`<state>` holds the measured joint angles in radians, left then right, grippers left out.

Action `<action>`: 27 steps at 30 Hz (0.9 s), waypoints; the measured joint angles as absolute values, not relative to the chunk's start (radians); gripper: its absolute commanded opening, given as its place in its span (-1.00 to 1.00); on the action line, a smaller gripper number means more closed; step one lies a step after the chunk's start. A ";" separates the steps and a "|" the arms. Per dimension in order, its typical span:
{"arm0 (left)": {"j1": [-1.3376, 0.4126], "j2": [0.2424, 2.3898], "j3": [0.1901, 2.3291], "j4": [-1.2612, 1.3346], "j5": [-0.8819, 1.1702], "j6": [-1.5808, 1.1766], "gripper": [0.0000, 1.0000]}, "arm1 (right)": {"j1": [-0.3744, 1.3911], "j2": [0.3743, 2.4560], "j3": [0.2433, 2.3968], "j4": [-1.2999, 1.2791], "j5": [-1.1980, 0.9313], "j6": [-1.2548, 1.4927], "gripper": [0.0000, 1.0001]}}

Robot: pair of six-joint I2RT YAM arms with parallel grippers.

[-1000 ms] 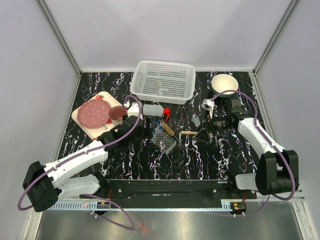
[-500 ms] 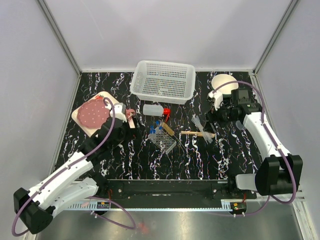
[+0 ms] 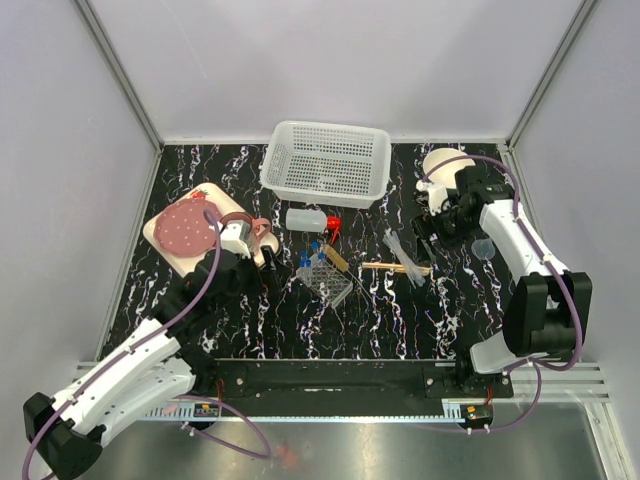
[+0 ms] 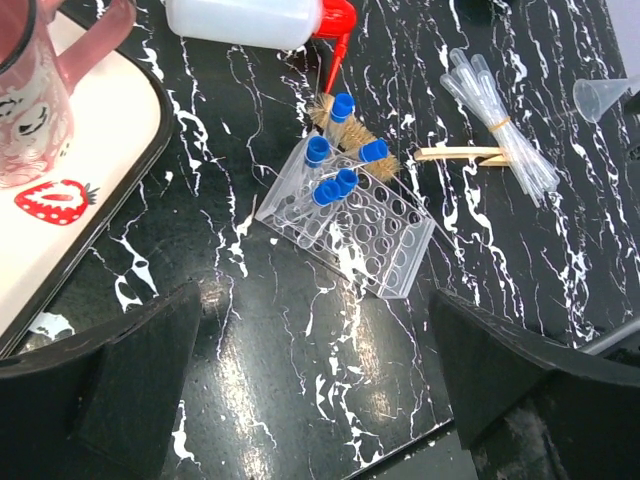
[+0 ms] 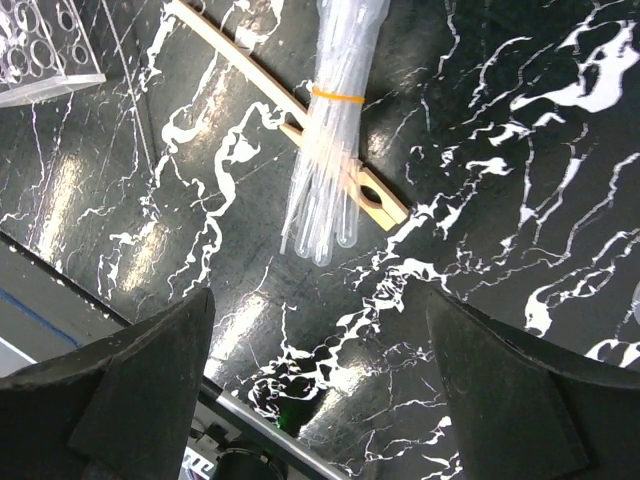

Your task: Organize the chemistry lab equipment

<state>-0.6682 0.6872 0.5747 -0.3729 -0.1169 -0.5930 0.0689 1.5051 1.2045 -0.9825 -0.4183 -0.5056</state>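
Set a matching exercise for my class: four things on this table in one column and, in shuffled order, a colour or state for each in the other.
Column one
1. test tubes
2. bottle
3. pipettes
4. mug

Column two
A. red cap
B. pink
C. tied in a bundle
D. blue caps

Pairs: 1-D, 2-A, 3-C, 4-B

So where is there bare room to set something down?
Bare: the near strip between the tube rack and the front edge, and the far-left corner between basket and strawberry-print tray. Crowded: the centre, around that rack: red-capped bottle, pipettes, wooden sticks.
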 measured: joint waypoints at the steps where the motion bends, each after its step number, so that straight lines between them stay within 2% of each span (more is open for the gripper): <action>1: -0.668 0.683 0.572 -0.374 -0.110 -0.594 0.98 | 0.067 1.506 1.212 -0.986 -0.406 -0.499 0.80; 9: -0.666 0.642 0.567 -0.408 -0.072 -0.600 0.98 | 0.004 1.504 1.257 -1.016 -0.383 -0.469 0.72; 17: -0.666 0.625 0.561 -0.395 -0.038 -0.642 0.98 | -0.209 1.460 1.304 -1.020 -0.359 -0.446 0.72; 27: -0.666 0.782 0.640 -0.358 0.030 -0.649 0.98 | -0.306 1.363 1.279 -0.971 -0.271 -0.450 0.81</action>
<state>-0.6662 0.7822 0.6395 -0.3580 0.0303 -0.6487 -0.3061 1.3628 1.2789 -0.9707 -0.2714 -0.4500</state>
